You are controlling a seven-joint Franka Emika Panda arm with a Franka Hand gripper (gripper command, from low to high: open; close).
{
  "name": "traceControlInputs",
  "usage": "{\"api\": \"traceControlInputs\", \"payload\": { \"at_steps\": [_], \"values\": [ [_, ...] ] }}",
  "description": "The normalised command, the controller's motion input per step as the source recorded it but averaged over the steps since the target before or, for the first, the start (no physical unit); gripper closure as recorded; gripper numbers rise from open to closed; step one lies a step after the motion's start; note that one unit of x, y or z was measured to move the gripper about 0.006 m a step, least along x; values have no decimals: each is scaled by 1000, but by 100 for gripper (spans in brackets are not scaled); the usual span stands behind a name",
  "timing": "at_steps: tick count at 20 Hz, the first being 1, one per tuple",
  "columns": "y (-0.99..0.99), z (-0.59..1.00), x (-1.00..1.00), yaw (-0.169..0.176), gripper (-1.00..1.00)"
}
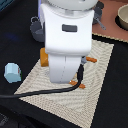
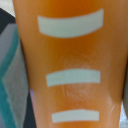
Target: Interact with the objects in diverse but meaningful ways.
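Note:
The golden-brown bread loaf (image 2: 70,60) fills the wrist view from very close, showing three pale curved slash marks. In the exterior view only an orange edge of the loaf (image 1: 43,57) shows beside the white arm (image 1: 67,40), which stands over the woven mat (image 1: 100,75). The arm's body hides the gripper, and no fingers show in the wrist view. A light-blue cup (image 1: 11,73) sits off the mat at the exterior view's left. A grey handled pot (image 1: 36,28) stands at the back left.
An orange piece lies on the mat right of the arm, with another orange piece (image 1: 78,84) nearer the front. A tan round dish (image 1: 122,17) sits at the back right. A black cable (image 1: 40,93) trails across the mat.

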Motion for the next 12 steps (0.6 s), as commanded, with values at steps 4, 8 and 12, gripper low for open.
{"api": "traceControlInputs", "payload": {
  "at_steps": [4, 8, 12],
  "values": [
    [150, -308, -881, 0, 100],
    [92, -423, -768, 0, 100],
    [69, -491, -711, 0, 100]
  ]
}}
